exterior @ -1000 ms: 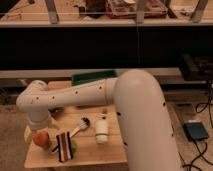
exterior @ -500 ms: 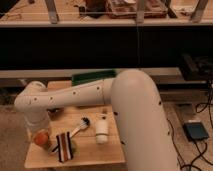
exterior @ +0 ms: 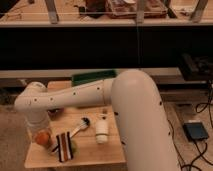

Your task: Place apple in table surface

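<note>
Over near corner of table [exterior: 92, 150], gripper [exterior: 38, 130] low, apple [exterior: 42, 138] right at its tip, whether gripped cannot be told

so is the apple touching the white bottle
Apart. The camera view shows a striped packet and a brush between the apple, at the gripper near its left edge, and the white bottle near the middle.

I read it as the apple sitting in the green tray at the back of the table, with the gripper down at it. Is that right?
Not quite. The camera view shows the apple outside the green tray, at the near corner of the table on the picture's left, beside a striped packet. The tray is at the back, and the gripper is down at the apple.
</note>
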{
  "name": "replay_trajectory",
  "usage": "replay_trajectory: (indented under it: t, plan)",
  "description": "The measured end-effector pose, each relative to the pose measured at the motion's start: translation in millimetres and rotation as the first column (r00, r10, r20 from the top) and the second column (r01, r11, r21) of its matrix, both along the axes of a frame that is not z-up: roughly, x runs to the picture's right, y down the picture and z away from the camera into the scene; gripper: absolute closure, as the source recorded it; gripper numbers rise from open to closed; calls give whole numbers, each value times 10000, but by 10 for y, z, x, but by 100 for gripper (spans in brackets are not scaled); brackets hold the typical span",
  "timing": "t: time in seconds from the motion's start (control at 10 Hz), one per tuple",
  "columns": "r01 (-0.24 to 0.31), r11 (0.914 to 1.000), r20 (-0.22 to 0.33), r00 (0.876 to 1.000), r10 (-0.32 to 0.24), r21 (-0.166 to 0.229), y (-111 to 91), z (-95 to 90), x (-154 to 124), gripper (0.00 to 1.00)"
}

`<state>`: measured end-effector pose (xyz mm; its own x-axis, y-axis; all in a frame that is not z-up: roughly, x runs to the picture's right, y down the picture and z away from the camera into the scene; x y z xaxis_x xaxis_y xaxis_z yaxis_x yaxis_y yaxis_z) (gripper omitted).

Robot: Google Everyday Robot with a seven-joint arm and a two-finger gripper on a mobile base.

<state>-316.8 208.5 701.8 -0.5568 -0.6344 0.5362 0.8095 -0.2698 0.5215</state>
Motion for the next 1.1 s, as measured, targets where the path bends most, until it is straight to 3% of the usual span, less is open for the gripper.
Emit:
replay_trajectory:
  t: [0.5, 0.7, 0.9, 1.1]
  plan:
    - [-486, 9972, 227, 9986, 474, 563, -318, -274, 39, 58]
    - [-748, 9953, 243, 9970, 734, 614, -392, -237, 101, 58]
    - [-1545, 9853, 108, 9880, 1541, 724, -651, -134, 342, 58]
    - [-2306, 9692, -186, 9723, 2330, 860, -958, -37, 659, 58]
